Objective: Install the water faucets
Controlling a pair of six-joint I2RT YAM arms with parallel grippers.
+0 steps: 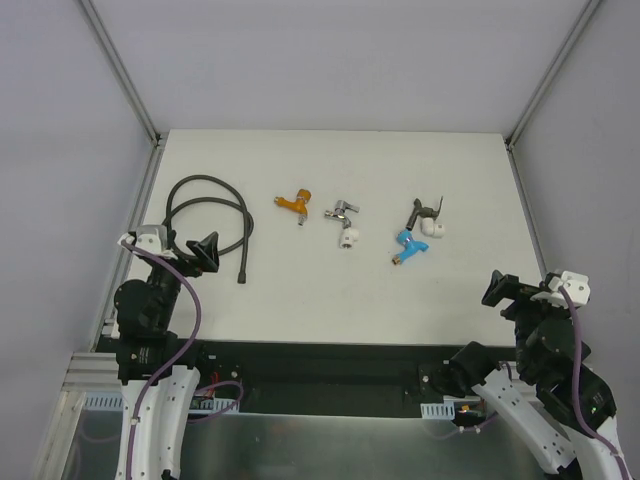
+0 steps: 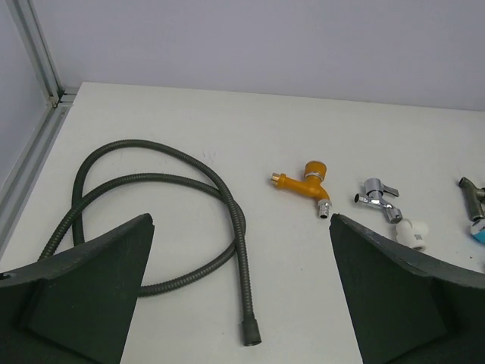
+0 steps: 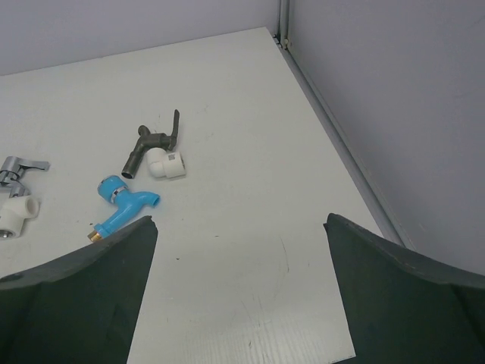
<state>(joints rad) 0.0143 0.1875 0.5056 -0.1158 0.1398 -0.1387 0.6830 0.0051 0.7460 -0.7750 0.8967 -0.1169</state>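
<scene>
At the far left, the left gripper [image 1: 204,250] hangs high over the table [image 1: 330,300] with its fingers [image 2: 91,296] spread wide and nothing between them. Just beyond it lies the looped hose [image 1: 210,215]. One capped end lies in the open, but the other runs in behind the gripper and I cannot make it out.

Then the four taps lie in a loose row across the middle, all flat on the table and well apart from both grippers. First is the orange tap [image 1: 294,204], alone. Next is the chrome tap [image 1: 342,210], with a white elbow [image 1: 347,238] touching its near side; I cannot tell whether the two are screwed together. Further right, the blue tap [image 1: 408,245] lies just in front of the grey tap [image 1: 422,211], which touches a second white elbow [image 1: 435,228].

The left wrist view cuts off the blue tap at its right edge, and the right wrist view cuts the chrome tap at its left edge.

The right gripper [image 1: 505,290] hovers near the table's front right corner, its fingers [image 3: 83,303] also wide apart and holding nothing.

Metal rails [image 1: 130,235] and grey walls close the left and right sides. Bare table runs from the taps to the near edge, and from the grey tap to the right rail.
</scene>
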